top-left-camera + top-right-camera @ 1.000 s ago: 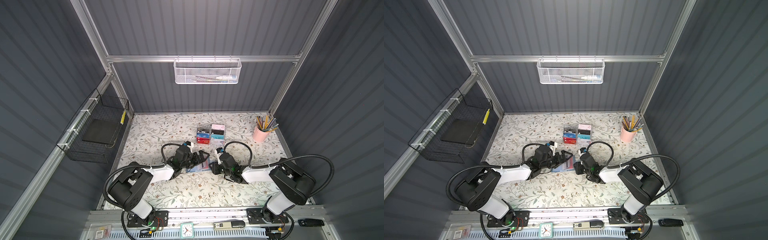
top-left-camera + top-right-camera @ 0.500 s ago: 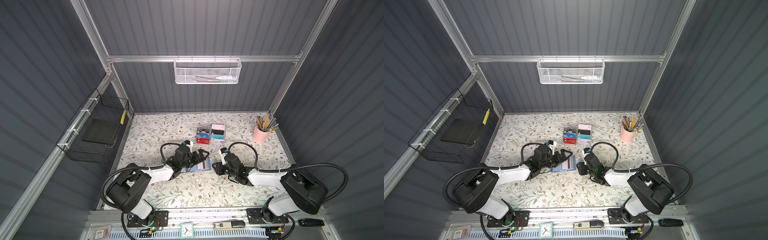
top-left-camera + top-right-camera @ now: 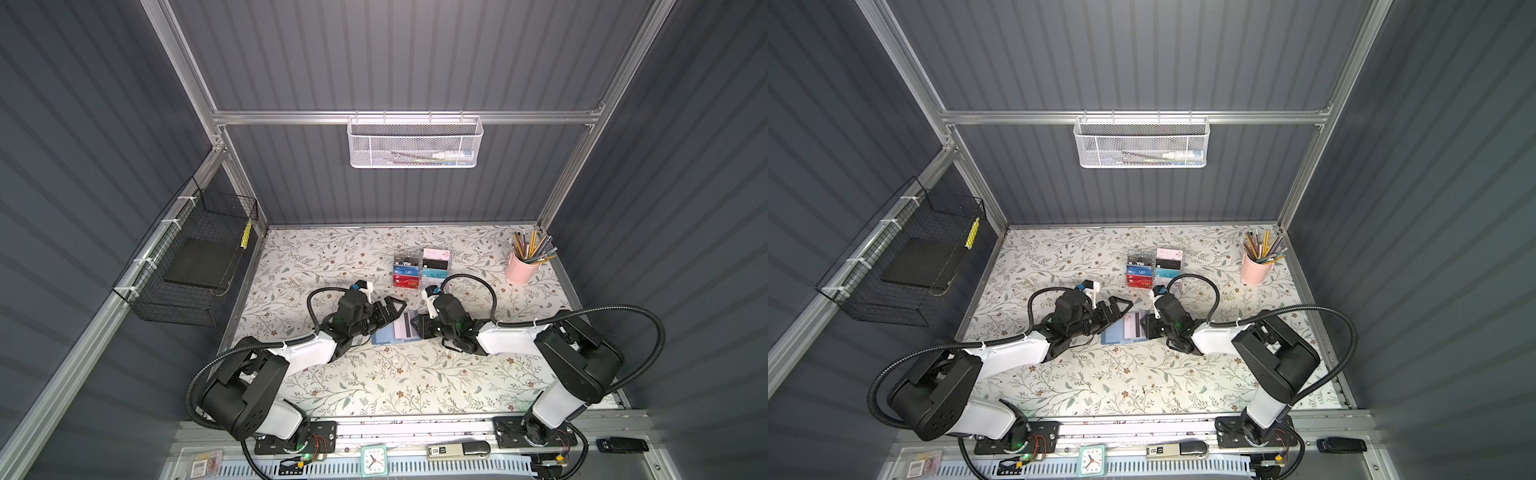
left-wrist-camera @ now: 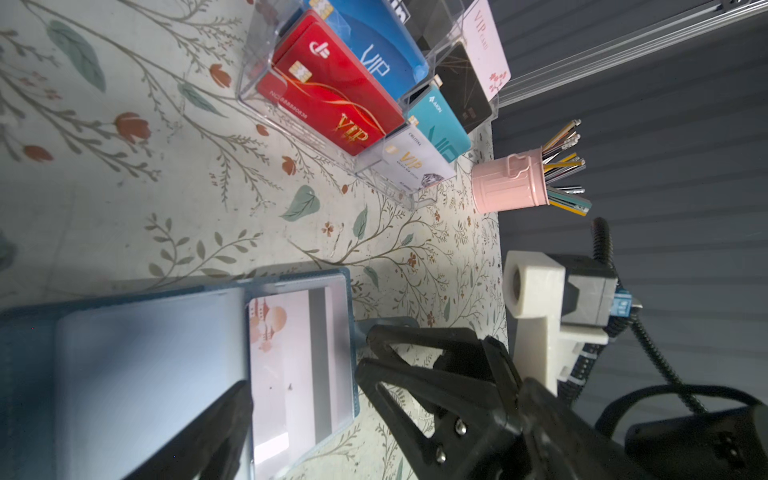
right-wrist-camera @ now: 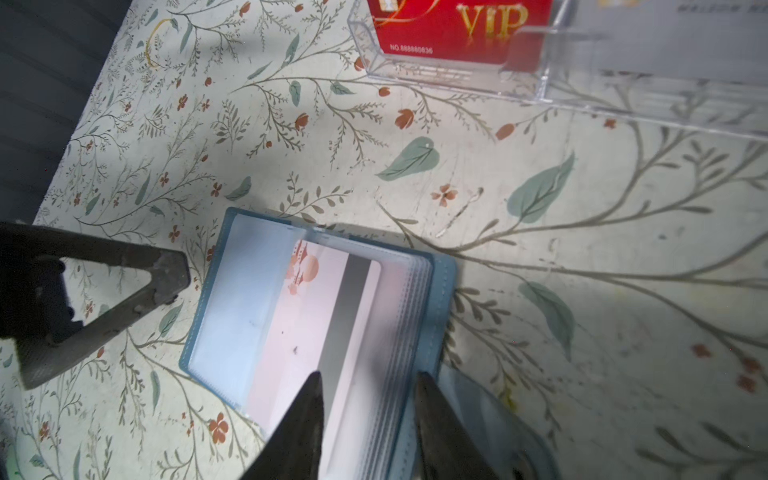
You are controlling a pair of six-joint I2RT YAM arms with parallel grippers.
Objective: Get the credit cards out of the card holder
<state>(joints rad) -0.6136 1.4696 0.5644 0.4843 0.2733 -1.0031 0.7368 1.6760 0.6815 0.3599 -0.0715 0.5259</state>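
On the floral table [image 3: 374, 386] the slate-blue card holder [image 3: 388, 334] lies open between the arms. Left gripper [image 3: 392, 311] gapes wide beside it, right gripper [image 5: 368, 374] stands half-closed over its sleeves, grip unclear. The white striped card [image 5: 316, 316] sits sleeved, so extraction is not finished yet

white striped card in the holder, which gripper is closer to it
Right. The right gripper points at the white card from the near edge of the card holder. The left gripper, wide open, is at the holder's opposite side, a blank sleeve page between.
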